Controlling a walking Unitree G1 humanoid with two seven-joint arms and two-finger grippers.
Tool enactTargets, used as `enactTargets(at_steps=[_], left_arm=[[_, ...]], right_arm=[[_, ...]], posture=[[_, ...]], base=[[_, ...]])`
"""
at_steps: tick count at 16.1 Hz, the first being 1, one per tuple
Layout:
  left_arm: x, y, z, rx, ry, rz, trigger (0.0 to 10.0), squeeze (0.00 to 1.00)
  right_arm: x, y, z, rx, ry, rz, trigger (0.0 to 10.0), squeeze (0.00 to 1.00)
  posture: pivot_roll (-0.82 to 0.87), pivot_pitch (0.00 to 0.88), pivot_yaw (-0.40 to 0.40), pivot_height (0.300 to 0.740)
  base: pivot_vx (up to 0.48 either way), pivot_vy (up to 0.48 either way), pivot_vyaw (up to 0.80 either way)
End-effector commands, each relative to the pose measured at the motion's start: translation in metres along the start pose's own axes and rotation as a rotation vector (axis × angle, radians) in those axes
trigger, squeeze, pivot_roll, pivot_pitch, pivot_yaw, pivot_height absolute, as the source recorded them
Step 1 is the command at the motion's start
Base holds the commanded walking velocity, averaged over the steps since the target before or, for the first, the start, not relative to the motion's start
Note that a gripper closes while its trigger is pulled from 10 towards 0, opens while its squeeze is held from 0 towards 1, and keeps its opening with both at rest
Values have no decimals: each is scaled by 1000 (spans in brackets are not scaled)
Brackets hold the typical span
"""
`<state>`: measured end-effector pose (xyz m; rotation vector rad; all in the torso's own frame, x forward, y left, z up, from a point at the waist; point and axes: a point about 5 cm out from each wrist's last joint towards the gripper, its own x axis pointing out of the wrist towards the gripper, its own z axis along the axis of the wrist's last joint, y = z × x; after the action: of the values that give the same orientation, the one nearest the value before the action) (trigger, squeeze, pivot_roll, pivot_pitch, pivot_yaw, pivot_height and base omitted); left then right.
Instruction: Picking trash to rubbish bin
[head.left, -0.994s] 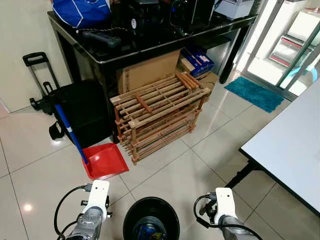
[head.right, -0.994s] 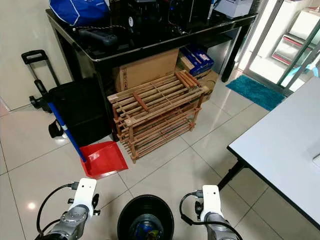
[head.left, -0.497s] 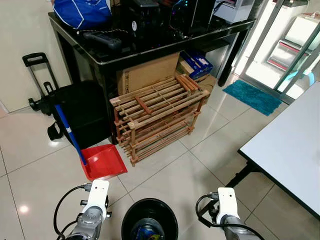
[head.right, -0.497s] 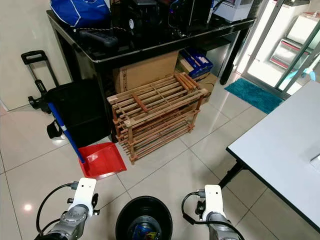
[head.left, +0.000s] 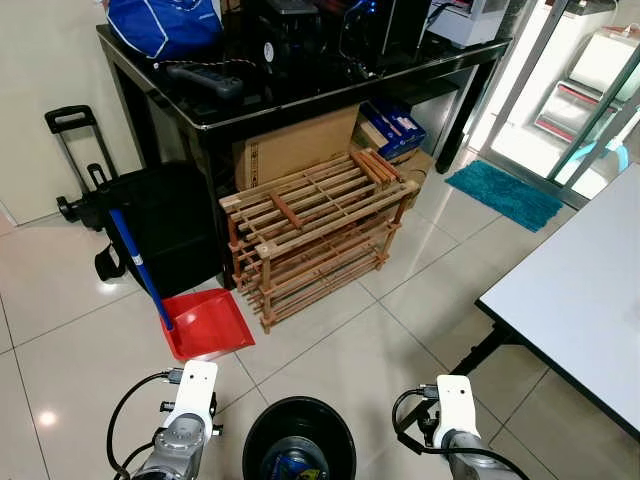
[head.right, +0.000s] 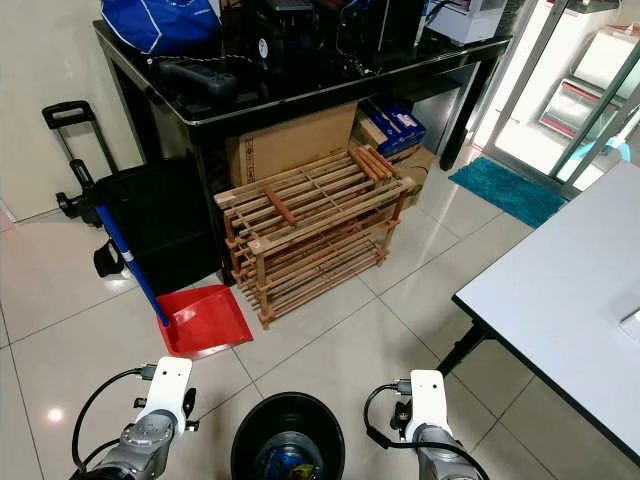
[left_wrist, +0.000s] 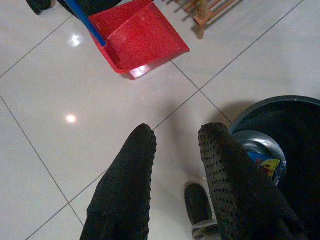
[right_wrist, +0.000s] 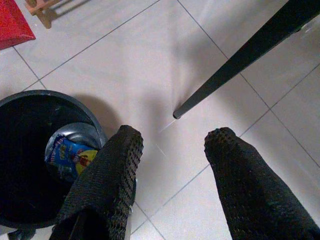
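Black glossy table (head.left: 300, 95) spans the top of the frame, w/ a blue bag (head.left: 160, 22) at upper left and dark electronics on top. White table (head.left: 580, 290) fills the right edge, its black leg (right_wrist: 240, 60) angled to the tiled floor. Centre: wooden slatted shoe rack (head.left: 315, 235), cardboard box (head.left: 295, 145) behind it under the black table. Left of centre: black trolley case (head.left: 150, 225); a blue-handled red dustpan (head.left: 207, 322) just in front of it. Teal mat (head.left: 507, 187) at upper right by the glass door.

Black rubbish bin (head.left: 298, 440) sits bottom centre between both arms; trash inside it: a blue/yellow wrapper (right_wrist: 67, 152) on a silvery item.

Left gripper (left_wrist: 175, 147) hovers over floor beside the bin rim, fingers a bit apart, holding nothing. Right gripper (right_wrist: 172, 150) on the bin's other side, fingers wider apart, also empty.

Vs 0.5 s ago: nothing moved; scene, arms and camera are practically the same. Vs 1.0 s ago, whole view shifted slightly (camera move).
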<state>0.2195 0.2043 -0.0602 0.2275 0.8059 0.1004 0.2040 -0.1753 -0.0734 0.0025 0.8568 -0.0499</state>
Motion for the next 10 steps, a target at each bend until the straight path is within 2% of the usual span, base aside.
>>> enactTargets(at_steps=[1,7,10], left_arm=[[-1,-2,-6,-11,23,8,10000,0],[-2,-4,-9,-14,31,0,10000,0],[-2,-4,-9,-10,32,-2,10000,0]], right_arm=[[-1,-4,-2,8,4,-6,10000,0],[-1,-3,-4,2,8,4,10000,0],[-1,-3,-4,0,9,7,10000,0]], posture=[[34,0,-85,740],[32,0,-89,740],[33,0,-91,740]], base=[[0,0,0],[-40,0,0],[-240,0,0]])
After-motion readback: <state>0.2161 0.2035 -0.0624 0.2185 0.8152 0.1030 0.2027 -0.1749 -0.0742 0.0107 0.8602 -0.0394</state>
